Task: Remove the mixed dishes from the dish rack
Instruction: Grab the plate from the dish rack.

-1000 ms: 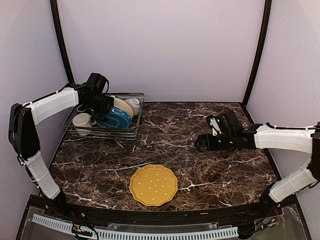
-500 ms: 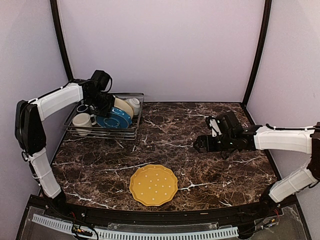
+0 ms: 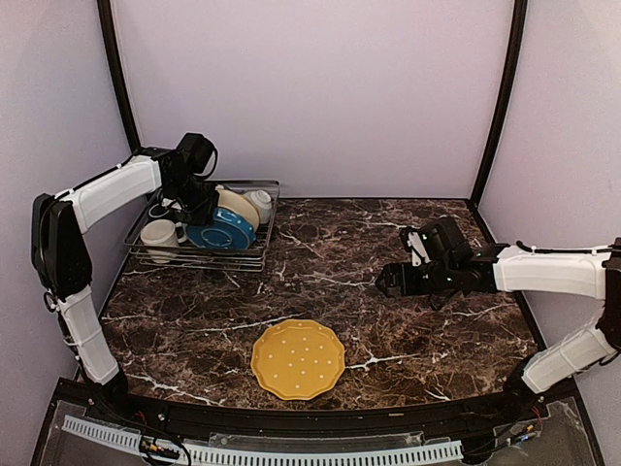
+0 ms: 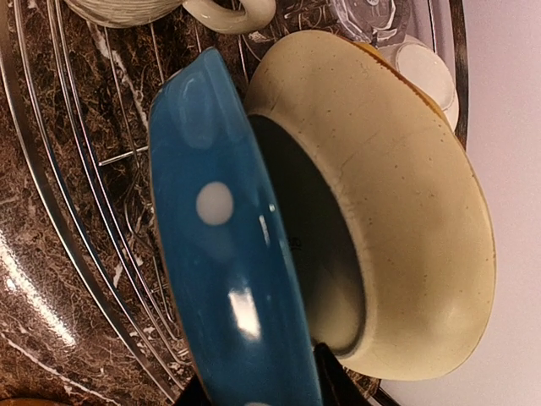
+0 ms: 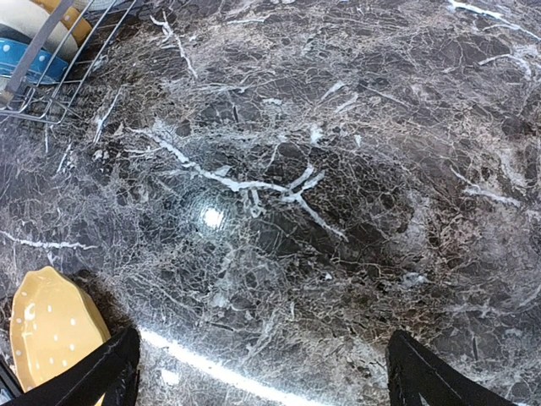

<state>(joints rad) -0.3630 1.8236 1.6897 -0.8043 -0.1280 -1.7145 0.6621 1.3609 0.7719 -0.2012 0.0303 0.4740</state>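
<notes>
Dish rack (image 3: 199,260) sits at the counter's (image 3: 388,320) far-left corner, loaded. Inside it, my left fingers (image 4: 342,389) pinch the on-edge blue plate (image 4: 220,254) at its rim. My right fingers (image 5: 110,372) hang wide apart above the counter.

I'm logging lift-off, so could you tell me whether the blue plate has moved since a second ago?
No. The blue plate stays leaning in the same spot relative to the front rail of the dish rack.
</notes>
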